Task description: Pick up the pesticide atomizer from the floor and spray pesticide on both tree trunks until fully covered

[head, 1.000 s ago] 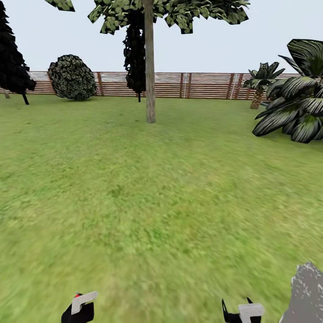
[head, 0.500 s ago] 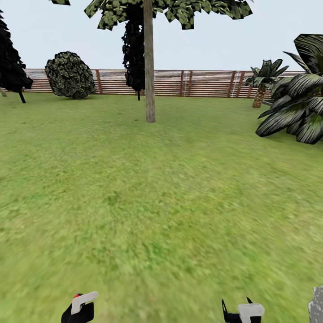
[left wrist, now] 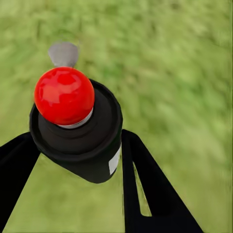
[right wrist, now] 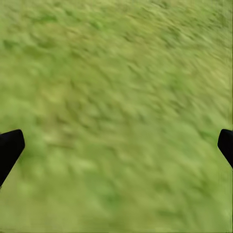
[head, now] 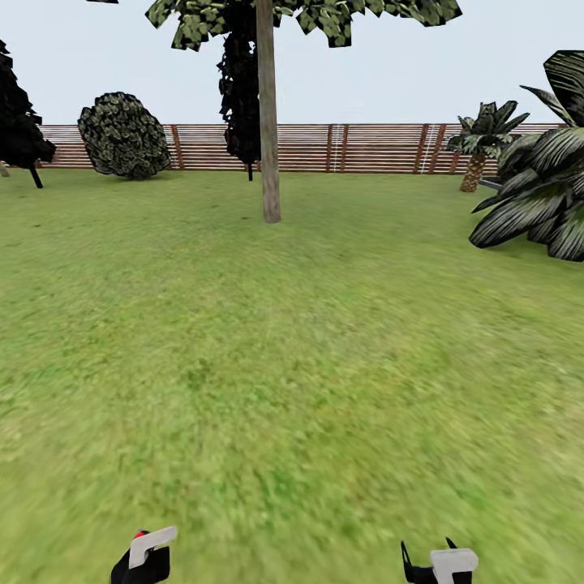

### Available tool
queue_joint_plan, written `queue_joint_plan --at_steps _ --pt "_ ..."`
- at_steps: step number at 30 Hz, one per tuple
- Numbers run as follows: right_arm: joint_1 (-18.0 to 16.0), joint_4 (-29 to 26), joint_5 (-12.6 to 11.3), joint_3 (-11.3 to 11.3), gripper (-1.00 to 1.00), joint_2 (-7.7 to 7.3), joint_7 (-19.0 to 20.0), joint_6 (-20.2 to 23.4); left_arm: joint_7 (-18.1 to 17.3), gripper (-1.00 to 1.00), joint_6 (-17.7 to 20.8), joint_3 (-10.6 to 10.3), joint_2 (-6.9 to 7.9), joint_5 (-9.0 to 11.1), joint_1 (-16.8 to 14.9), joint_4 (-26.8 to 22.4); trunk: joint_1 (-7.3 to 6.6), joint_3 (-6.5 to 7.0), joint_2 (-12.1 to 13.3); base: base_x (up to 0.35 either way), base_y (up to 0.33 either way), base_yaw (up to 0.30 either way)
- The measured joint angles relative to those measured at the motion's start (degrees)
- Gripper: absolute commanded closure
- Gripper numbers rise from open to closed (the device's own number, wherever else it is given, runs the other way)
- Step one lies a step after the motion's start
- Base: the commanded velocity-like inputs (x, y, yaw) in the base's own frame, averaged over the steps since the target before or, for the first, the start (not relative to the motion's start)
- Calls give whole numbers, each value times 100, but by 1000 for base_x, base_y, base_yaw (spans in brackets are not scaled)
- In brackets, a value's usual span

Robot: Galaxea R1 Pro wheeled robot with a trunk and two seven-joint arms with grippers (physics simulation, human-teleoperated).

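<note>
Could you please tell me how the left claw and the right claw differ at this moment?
The left claw is shut on the dark green-black pesticide atomizer with a red top; the right claw holds nothing. The left claw's fingers sit close together; the right claw's are spread wide. Both hang over the green lawn.

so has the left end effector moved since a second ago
No. The left end effector sits in the same spot low in the head view; the camera itself advanced toward the tree trunk.

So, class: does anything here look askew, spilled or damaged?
Nothing stands out. The atomizer sits intact between the left end effector's fingers, the trunk stands straight, and the fence looks whole.
</note>
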Motion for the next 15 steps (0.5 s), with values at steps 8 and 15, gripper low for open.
queue_joint_plan --at_steps 8,15 --pt "0 0 0 -1 -100 0 0 -2 2 100 0 0 0 0 -2 0 0 0 0 338 0 0" --pt "0 0 0 0 -100 0 0 -2 2 100 3 0 0 0 -2 3 0 0 0 338 0 8"
